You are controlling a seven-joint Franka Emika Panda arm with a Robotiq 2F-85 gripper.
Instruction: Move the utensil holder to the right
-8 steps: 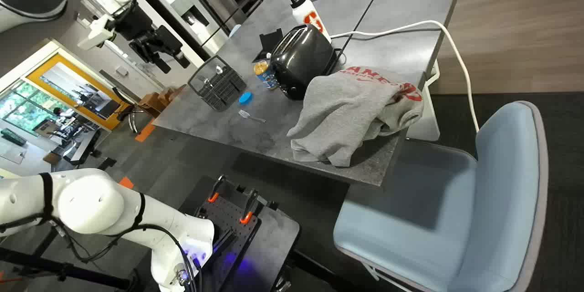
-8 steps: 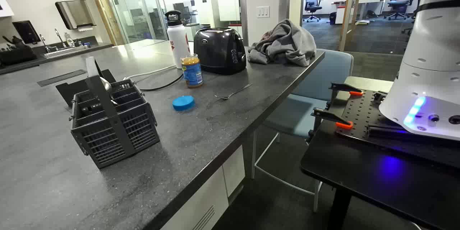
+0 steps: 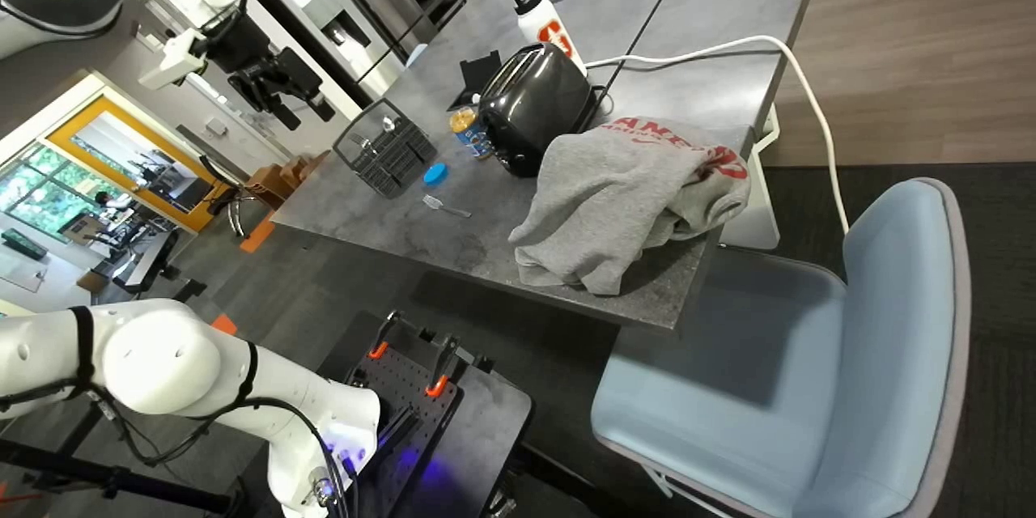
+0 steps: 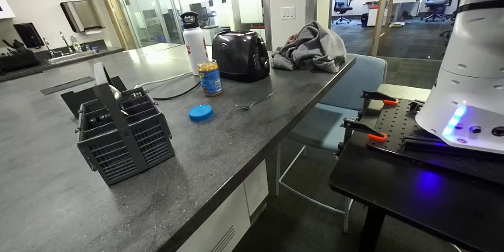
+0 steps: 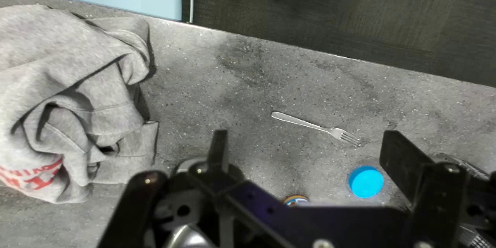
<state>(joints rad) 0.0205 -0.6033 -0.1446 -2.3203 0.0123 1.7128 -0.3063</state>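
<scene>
Well, gripper [image 5: 305, 139]: my jaws apart, holding nothing, barely shifted in half a second.
Utensil holder [image 4: 132, 141]: standing on the counter [image 4: 208, 153], unmoved, so I judge the carry hasn't begun.
Counter edge [image 4: 228, 188]: at the holder's 4 o'clock in an exterior view, open room between.
Blue lid [image 4: 201, 113]: between 2 and 3 o'clock, likely in my rightward path.
Black toaster [image 4: 241, 56]: farther, at 2 o'clock.
</scene>
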